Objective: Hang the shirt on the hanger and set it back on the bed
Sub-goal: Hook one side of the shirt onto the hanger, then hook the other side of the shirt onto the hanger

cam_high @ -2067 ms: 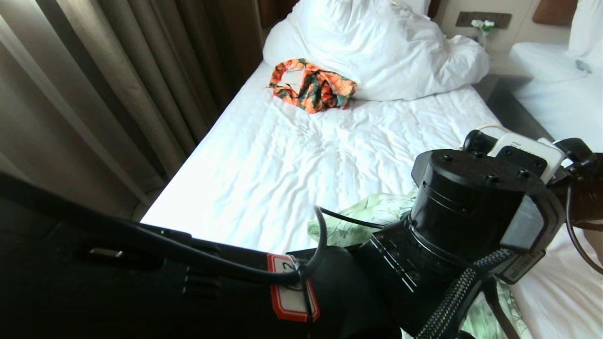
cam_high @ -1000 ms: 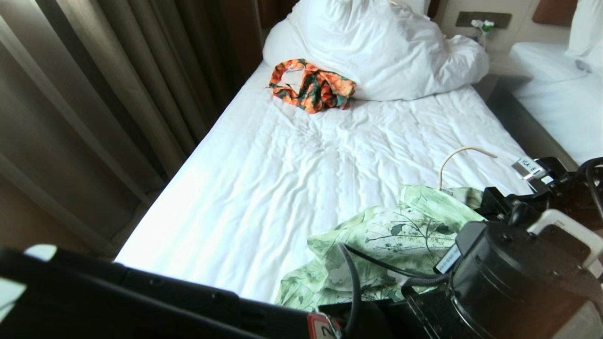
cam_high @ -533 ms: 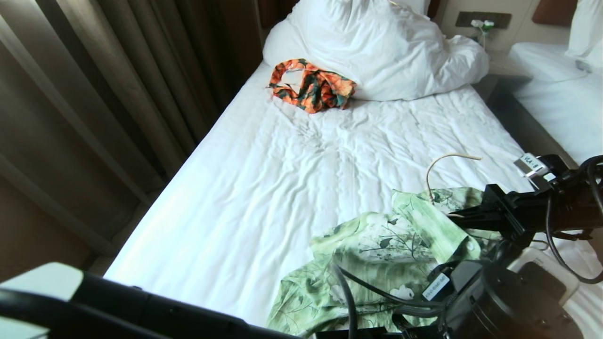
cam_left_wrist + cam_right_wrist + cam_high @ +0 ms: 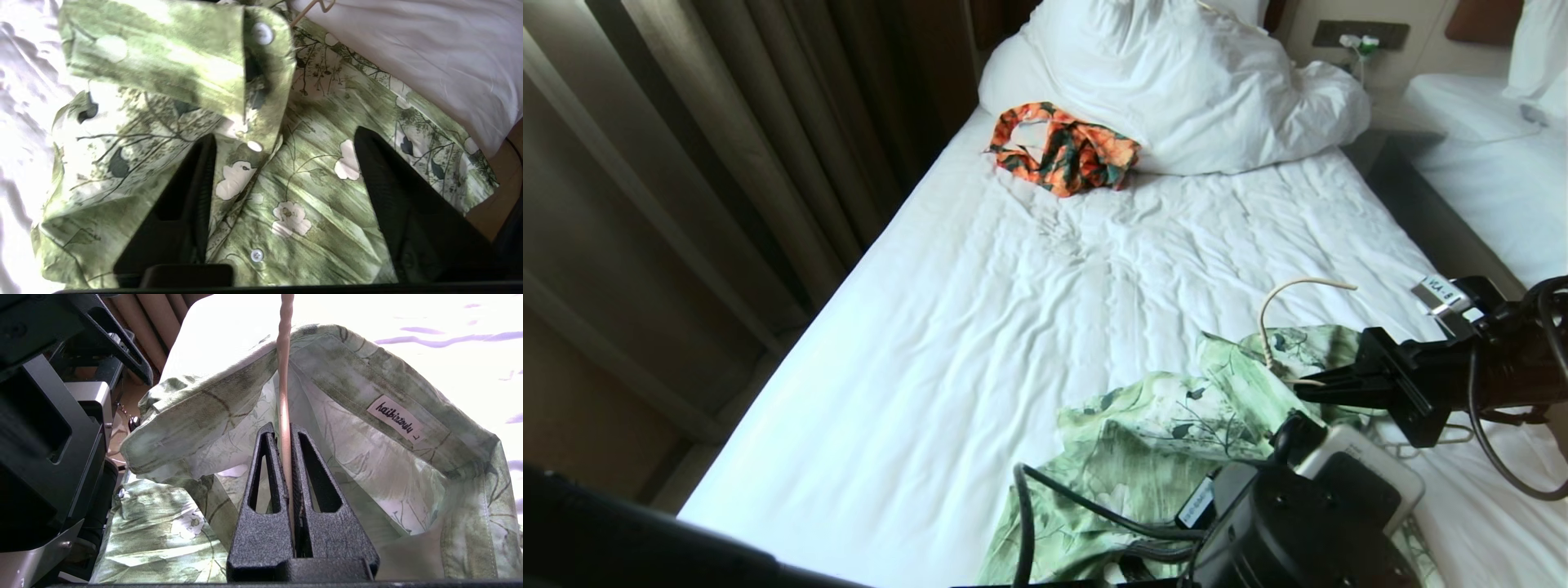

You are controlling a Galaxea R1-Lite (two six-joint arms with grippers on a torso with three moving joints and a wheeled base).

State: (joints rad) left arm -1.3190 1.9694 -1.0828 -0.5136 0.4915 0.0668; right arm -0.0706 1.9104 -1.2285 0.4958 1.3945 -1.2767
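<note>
Dressing the hanger, partway. The right gripper (image 4: 286, 433) is clamped on one thin cream arm of the hanger (image 4: 1278, 314), beside the twisted neck, and the hook stands up out of the collar of the shirt (image 4: 1168, 433); part of the frame shows outside the cloth, beyond the right gripper, so that shoulder is not yet seated. The left gripper (image 4: 282, 143) hovers with its fingers spread just above the shirt front, either side of the button placket, holding nothing. The step in hand appears to be getting the shirt's other shoulder over the bare arm of the hanger; the next move likely calls for a light pinch on one front edge to pull it over that arm (without dragging the collar off the neck), then lowering the whole. The shirt is pale green with white flowers and dark leaves, rumpled, one front edge folded back, and lies near the foot of the bed (image 4: 980, 327), touching the white sheet.
</note>
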